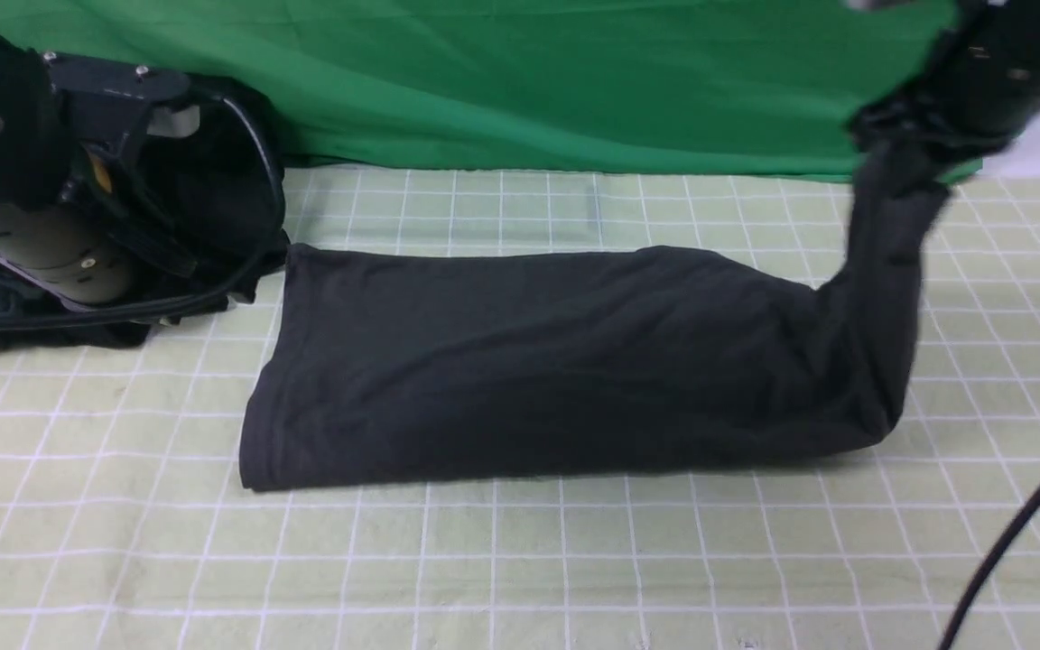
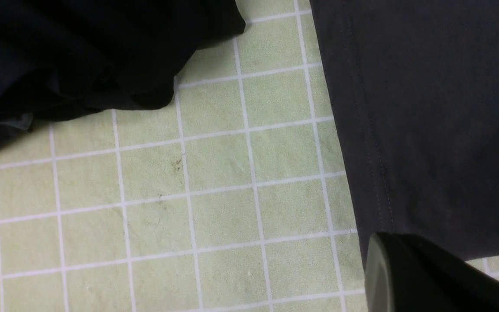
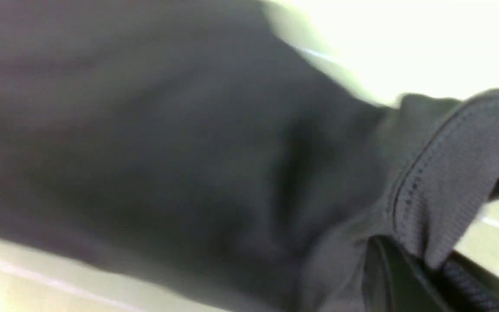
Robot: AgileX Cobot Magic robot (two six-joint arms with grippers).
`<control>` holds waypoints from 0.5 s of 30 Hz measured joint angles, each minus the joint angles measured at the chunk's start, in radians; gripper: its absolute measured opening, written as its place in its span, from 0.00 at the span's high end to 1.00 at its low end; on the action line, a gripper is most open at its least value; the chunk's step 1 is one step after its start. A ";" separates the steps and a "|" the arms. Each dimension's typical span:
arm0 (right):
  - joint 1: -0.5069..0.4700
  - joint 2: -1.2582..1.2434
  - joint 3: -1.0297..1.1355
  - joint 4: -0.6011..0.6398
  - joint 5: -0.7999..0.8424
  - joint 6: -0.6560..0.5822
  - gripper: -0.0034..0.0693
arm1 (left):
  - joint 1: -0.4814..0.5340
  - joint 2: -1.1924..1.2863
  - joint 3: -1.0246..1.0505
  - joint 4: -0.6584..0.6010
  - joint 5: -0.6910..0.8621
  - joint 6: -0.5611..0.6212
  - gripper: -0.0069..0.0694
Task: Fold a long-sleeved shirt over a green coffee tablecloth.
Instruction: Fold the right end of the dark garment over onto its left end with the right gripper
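A large charcoal-grey cotton long-sleeved shirt (image 1: pixel 529 361) is laid across the middle of a wide pale yellow-green tablecloth printed with a grid of thin white lines (image 1: pixel 520 560). The shirt is folded into 1 long band running from left to right. Its left end is spread flat on the cloth, and a stitched hem is seen there in the left wrist view. Its right end is held up off the cloth and drawn into a narrow column rising toward the far right corner of the tablecloth.

That end is gripped by the right gripper (image 1: pixel 908 135), which is closed on a ribbed, stitched edge of the shirt. In the blurred right wrist view, the ribbing is seen bunched against 1 dark finger.

The left gripper (image 2: pixel 422 277) is closed, and nothing is seen held in it. It is placed by the shirt's left end; the shirt is not touched.

A heap of black and grey-blue garments (image 2: pixel 80 52) is piled at the far left corner of the tablecloth, parted from the shirt by a strip of bare grid. A plain bright green drape (image 1: pixel 520 81) is hung along the far edge. 1 black cable (image 1: pixel 1016 533) is seen across the near right corner.
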 joint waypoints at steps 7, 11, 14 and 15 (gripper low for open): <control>0.209 0.067 -0.107 0.147 -0.088 0.074 0.92 | 0.002 0.000 0.000 0.043 -0.016 0.000 0.92; 0.277 0.136 -0.151 0.234 -0.121 0.077 0.92 | 0.048 -0.001 0.000 0.030 -0.027 -0.015 0.92; 0.346 0.223 -0.202 0.306 -0.169 0.088 0.92 | 0.128 -0.001 0.000 -0.022 -0.029 0.000 0.92; 0.360 0.241 -0.209 0.317 -0.180 0.089 0.92 | 0.155 -0.002 0.000 -0.046 -0.029 0.014 0.92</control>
